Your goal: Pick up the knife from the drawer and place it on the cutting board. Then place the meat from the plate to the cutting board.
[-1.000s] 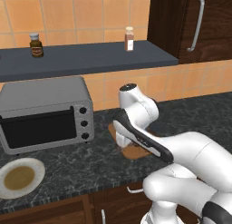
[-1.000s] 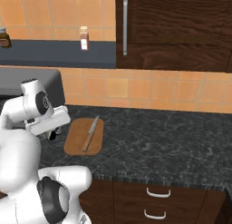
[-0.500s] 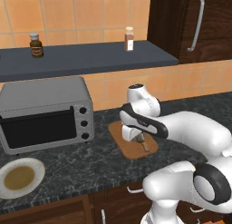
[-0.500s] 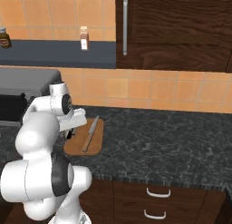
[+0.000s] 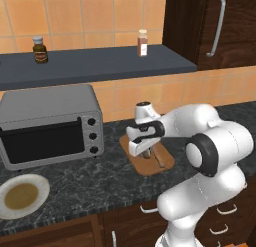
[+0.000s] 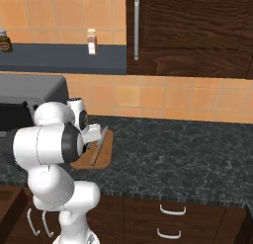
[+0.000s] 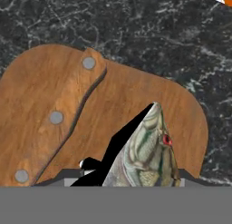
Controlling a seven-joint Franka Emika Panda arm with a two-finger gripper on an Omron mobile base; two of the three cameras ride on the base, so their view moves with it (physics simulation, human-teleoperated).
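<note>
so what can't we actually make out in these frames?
- Gripper, left base view: the hand's white body covers the fingertips, so whether it grips the meat is not clear.
- Meat, hand view: cut off by the bottom edge; contact with the cutting board unclear.
- Knife, right base view: lower end hidden behind the arm.
- Plate, left base view: left rim cut by the picture edge.

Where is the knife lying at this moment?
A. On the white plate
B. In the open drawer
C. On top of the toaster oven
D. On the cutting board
D: the knife lies flat on the cutting board, with its riveted wooden handle against the board in the hand view.
</note>
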